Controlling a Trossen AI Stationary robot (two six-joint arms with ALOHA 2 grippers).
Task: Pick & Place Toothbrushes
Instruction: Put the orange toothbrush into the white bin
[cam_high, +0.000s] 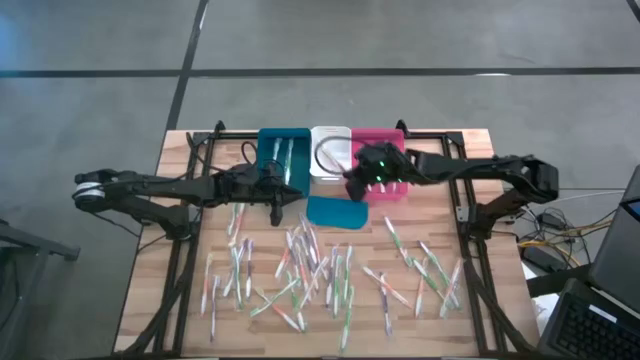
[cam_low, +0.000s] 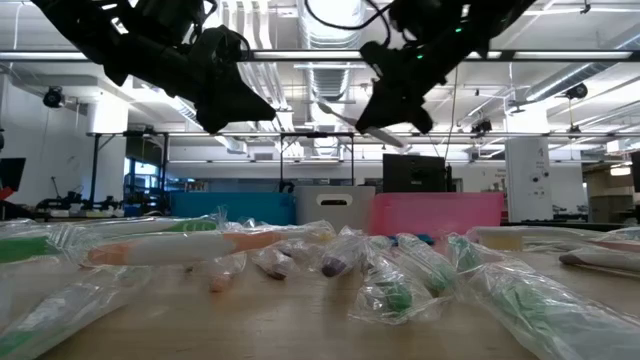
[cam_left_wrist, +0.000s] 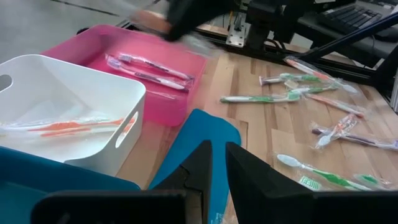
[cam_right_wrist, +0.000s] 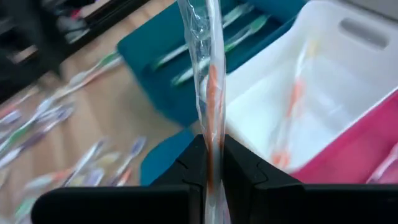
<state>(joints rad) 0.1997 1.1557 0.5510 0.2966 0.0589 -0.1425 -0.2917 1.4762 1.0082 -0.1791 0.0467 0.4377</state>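
In the overhead view the right gripper (cam_high: 352, 185) hides its own load. Its wrist camera shows it pinching a wrapped orange toothbrush (cam_right_wrist: 210, 81) upright above the white bin (cam_right_wrist: 348, 68). That arm reaches in from the right of the frame; the left gripper (cam_high: 281, 200) — fingers nearly together, holding nothing — hangs at centre left beside the teal lid (cam_high: 336, 212). Loose toothbrushes (cam_high: 300, 265) litter the lower table (cam_high: 160, 270).

My right gripper (cam_right_wrist: 214, 163), arm reaching in from three o'clock toward twelve, is raised and clamped on a wrapped toothbrush (cam_right_wrist: 210, 74); my left gripper (cam_left_wrist: 217, 163), arm extended from nine o'clock, hangs with fingers nearly together, holding nothing.
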